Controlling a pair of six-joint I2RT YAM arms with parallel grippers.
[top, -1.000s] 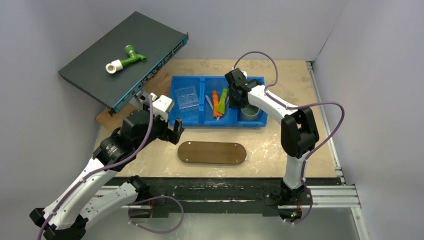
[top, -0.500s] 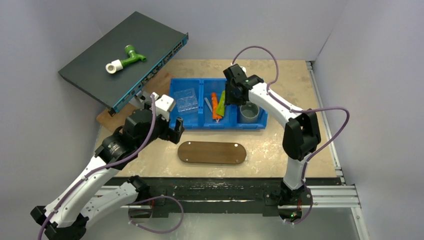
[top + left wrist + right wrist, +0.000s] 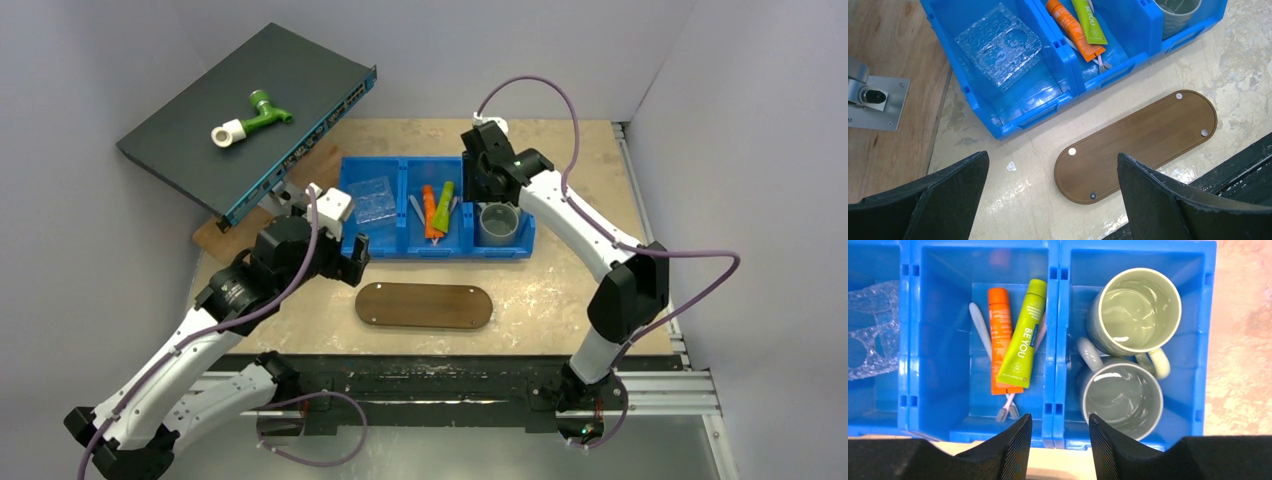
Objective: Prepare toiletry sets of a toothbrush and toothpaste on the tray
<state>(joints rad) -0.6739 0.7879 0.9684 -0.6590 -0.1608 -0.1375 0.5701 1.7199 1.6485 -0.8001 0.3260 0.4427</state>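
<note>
Open and empty: left gripper (image 3: 1052, 157), right gripper (image 3: 1059, 420); tray (image 3: 1138, 137) unfilled.
In the bin (image 3: 1055, 315) toward the far edge, tubes (image 3: 1024, 335) overlap brushes (image 3: 979, 325): a pinch may snag two.

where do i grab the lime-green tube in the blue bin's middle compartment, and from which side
Grip the lime-green plastic tube mid-body, straight down from above, closing across its narrow width and turned to match its slant. It lies flat, overlapping the orange tube, so its top face is free, while the walls of the blue three-compartment plastic bin block any sideways approach.
</note>
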